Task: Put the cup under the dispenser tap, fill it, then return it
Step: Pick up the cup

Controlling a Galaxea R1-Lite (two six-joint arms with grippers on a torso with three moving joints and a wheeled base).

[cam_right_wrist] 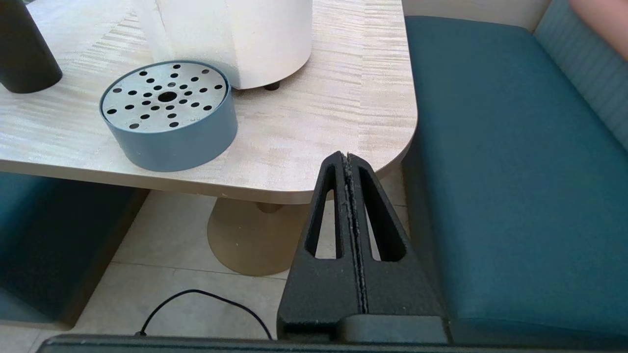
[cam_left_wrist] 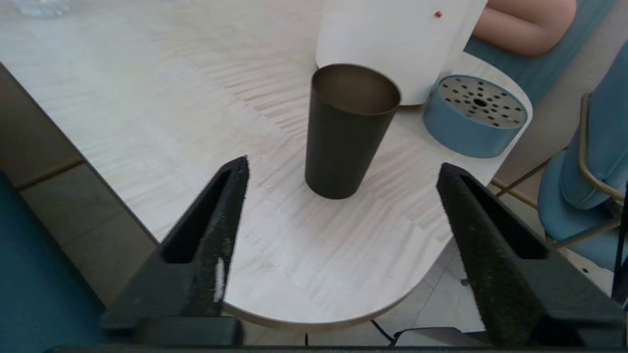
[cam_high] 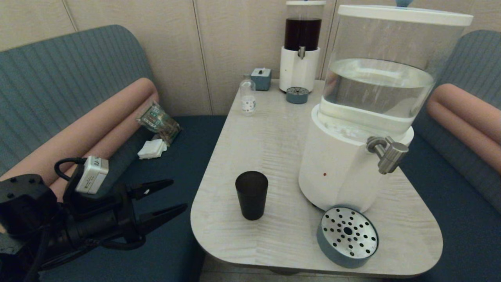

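Observation:
The smoky-black tumbler cup (cam_high: 251, 194) (cam_left_wrist: 349, 130) stands upright on the pale wooden table (cam_high: 274, 129), left of the big water dispenser (cam_high: 352, 164). Its brushed-silver tap (cam_high: 387, 154) juts from the dispenser's white base, spout turned down, above the blue drip tray (cam_high: 347, 237) (cam_right_wrist: 169, 115). My left gripper (cam_high: 179, 194) (cam_left_wrist: 342, 164) hangs open off the table's left edge, level with the cup and apart from it; nothing sits between its fingers. My right gripper (cam_right_wrist: 347, 156) is shut on nothing, low beside the table's near right corner, out of the head view.
A smaller dark-liquid dispenser (cam_high: 301, 47), a small clear bottle (cam_high: 247, 96), a blue-grey box (cam_high: 261, 78) and a second small drip tray (cam_high: 297, 94) stand at the table's far end. Teal benches flank the table; a snack packet (cam_high: 158, 121) and napkins (cam_high: 152, 149) lie on the left one.

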